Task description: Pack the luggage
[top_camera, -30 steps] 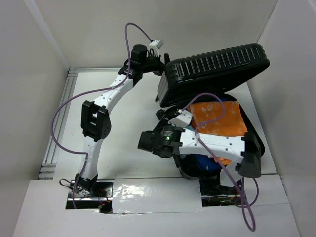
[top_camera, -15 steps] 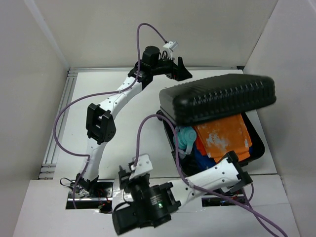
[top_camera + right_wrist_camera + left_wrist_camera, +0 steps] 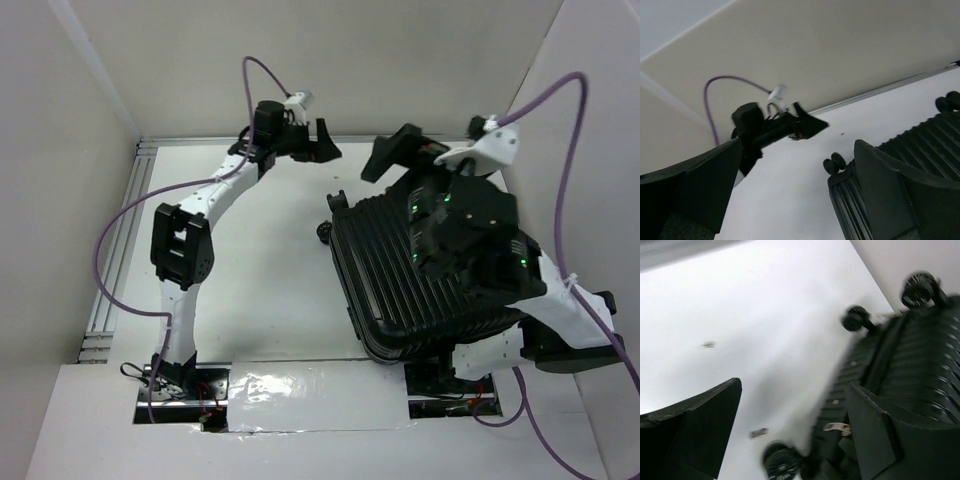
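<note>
Top camera first. We've got the luggage (image 3: pixel 420 270) lying flat on the white table (image 3: pixel 260 280), right of centre and just ahead of the right arm's base. Its ribbed shell faces up and the lid is down on the lower half, so nothing of the inside shows. The right gripper (image 3: pixel 395 155) hangs over the case's far edge, and from here we can't tell whether it touches the shell. The left gripper (image 3: pixel 322 148) is off at the back of the table, fingers apart, clear of the case.

Over to the left wrist. There's motion blur, but we read both fingers spread wide with nothing between them, only bare table and the side of the luggage. Small black wheels (image 3: pixel 856 318) stick out at the corner. A pale tab that looks like a zipper pull (image 3: pixel 836 427) sits along the seam, too smeared to be sure.

Right wrist now. These fingers are spread too, and empty. The view looks across the table at the left gripper, with the ribbed shell low on the right.

Our call: with the lid shut, we judge the filling done. The next move calls for one arm to draw back from the closed case. The other has to move away too.
</note>
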{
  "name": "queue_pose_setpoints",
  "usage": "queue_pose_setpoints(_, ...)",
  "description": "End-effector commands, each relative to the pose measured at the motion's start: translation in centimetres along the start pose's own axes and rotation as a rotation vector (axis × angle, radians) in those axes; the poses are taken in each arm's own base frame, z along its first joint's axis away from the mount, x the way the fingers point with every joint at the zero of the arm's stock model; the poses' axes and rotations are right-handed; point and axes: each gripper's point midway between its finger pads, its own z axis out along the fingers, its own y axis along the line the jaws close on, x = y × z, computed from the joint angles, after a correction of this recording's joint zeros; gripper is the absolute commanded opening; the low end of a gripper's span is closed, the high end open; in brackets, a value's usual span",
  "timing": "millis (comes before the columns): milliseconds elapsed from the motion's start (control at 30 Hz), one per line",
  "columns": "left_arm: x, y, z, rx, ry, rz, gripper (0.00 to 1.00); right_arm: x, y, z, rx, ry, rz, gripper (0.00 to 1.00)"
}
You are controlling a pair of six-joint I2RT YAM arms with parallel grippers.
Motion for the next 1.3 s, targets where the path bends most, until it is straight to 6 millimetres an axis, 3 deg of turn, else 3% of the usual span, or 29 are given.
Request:
queue_pose_setpoints(0,-6.7,-0.7,-4.4,-0.021,-0.156,0.070,0.97,1.1,-1.2,0.7,0.132,-0.030,-0.141,0.99)
queue_pose_setpoints(33,-7.4,-1.1,-4.7,-0.018,-0.166,0.087,0.97,1.5,-1.6,0.7,0.143,-0.031,-0.151,0.99)
queue_pose_setpoints(100,-6.4,-0.2,-4.1,-0.034,-0.126,0.086,0.97,3.6,-1.7,0.8,0.146,-0.023,-0.217,0.99)
queue_pose_setpoints(167,-6.1,0.1,-3.8,-0.039,-0.115,0.090,0.97,6.6,-0.3,1.2,0.074,0.011,-0.302,0.99)
queue_pose_setpoints(300,-4.2,2.1,-3.6,-0.075,-0.073,0.066,0.97,9.3,2.6,4.2,-0.097,0.063,-0.336,0.99)
queue_pose_setpoints(333,-3.7,3.6,-4.2,-0.101,-0.064,0.047,0.97,11.0,3.0,6.5,-0.090,0.081,-0.391,0.99)
queue_pose_setpoints(367,-3.9,3.8,-4.8,-0.109,-0.068,0.044,0.97,11.5,2.9,7.9,-0.078,0.096,-0.420,0.99)
queue_pose_setpoints(400,-3.4,4.4,-4.9,-0.112,-0.057,0.033,0.97,10.4,3.0,9.3,-0.061,0.094,-0.416,0.99)
queue_pose_setpoints(433,-4.2,4.8,-6.1,-0.125,-0.076,0.033,0.97,11.5,2.5,12.5,-0.045,0.119,-0.442,0.99)
queue_pose_setpoints(533,-3.5,6.3,-7.4,-0.152,-0.066,0.007,0.97,8.0,1.5,16.9,-0.033,0.076,-0.366,0.99)
queue_pose_setpoints(567,-2.9,6.0,-7.8,-0.144,-0.054,0.001,0.97,6.2,-0.7,19.4,-0.015,0.053,-0.331,0.99)
queue_pose_setpoints(633,-2.9,6.6,-8.3,-0.146,-0.061,0.009,0.97,3.8,-3.3,21.9,0.017,0.011,-0.255,0.99)
queue_pose_setpoints(667,-3.4,6.4,-8.8,-0.138,-0.070,0.023,0.97,1.4,-6.9,23.9,0.070,-0.021,-0.213,0.99)
queue_pose_setpoints(700,-2.9,6.6,-8.8,-0.141,-0.060,0.016,0.97,1.1,-9.0,24.9,0.110,-0.012,-0.190,0.99)
queue_pose_setpoints(767,-3.3,6.6,-8.9,-0.141,-0.059,0.055,0.97,0.5,-13.6,25.1,0.215,0.035,-0.122,0.99)
queue_pose_setpoints(800,-3.7,6.4,-9.1,-0.140,-0.063,0.068,0.97,-0.2,-17.0,25.4,0.291,0.039,-0.120,0.99)
queue_pose_setpoints(867,-3.2,7.2,-8.3,-0.145,-0.045,0.065,0.97,0.9,-21.2,23.5,0.427,0.089,-0.110,0.99)
queue_pose_setpoints(900,-3.8,6.9,-8.1,-0.128,-0.052,0.073,0.97,-0.7,-23.0,21.3,0.473,0.061,-0.092,0.99)
queue_pose_setpoints(933,-3.7,6.8,-7.8,-0.113,-0.047,0.072,0.97,-0.7,-24.2,19.7,0.513,0.069,-0.095,0.99)
queue_pose_setpoints(967,-3.4,6.5,-7.3,-0.097,-0.039,0.075,0.97,1.2,-25.5,18.5,0.557,0.100,-0.080,0.99)
queue_pose_setpoints(1000,-3.2,6.8,-6.7,-0.087,-0.036,0.075,0.97,-0.7,-25.8,15.3,0.565,0.046,-0.040,0.99)
queue_pose_setpoints(1033,-3.5,6.9,-6.4,-0.085,-0.042,0.079,0.97,-0.7,-26.4,13.6,0.588,0.037,-0.020,0.99)
queue_pose_setpoints(1067,-3.4,6.2,-5.8,-0.052,-0.038,0.088,0.97,1.4,-27.8,12.0,0.634,0.078,0.012,0.99)
queue_pose_setpoints(1133,-3.5,6.1,-5.0,-0.043,-0.038,0.094,0.97,1.2,-28.6,7.9,0.656,0.051,0.077,0.99)
queue_pose_setpoints(1167,-3.0,5.7,-4.4,-0.034,-0.024,0.108,0.97,2.3,-29.7,6.2,0.708,0.083,0.091,0.99)
queue_pose_setpoints(1200,-2.7,5.1,-4.1,-0.023,-0.017,0.127,0.97,4.2,-30.6,5.4,0.740,0.116,0.110,0.99)
queue_pose_setpoints(1267,-2.4,5.0,-3.2,-0.024,-0.008,0.138,0.97,6.0,-31.8,3.7,0.797,0.160,0.137,0.99)
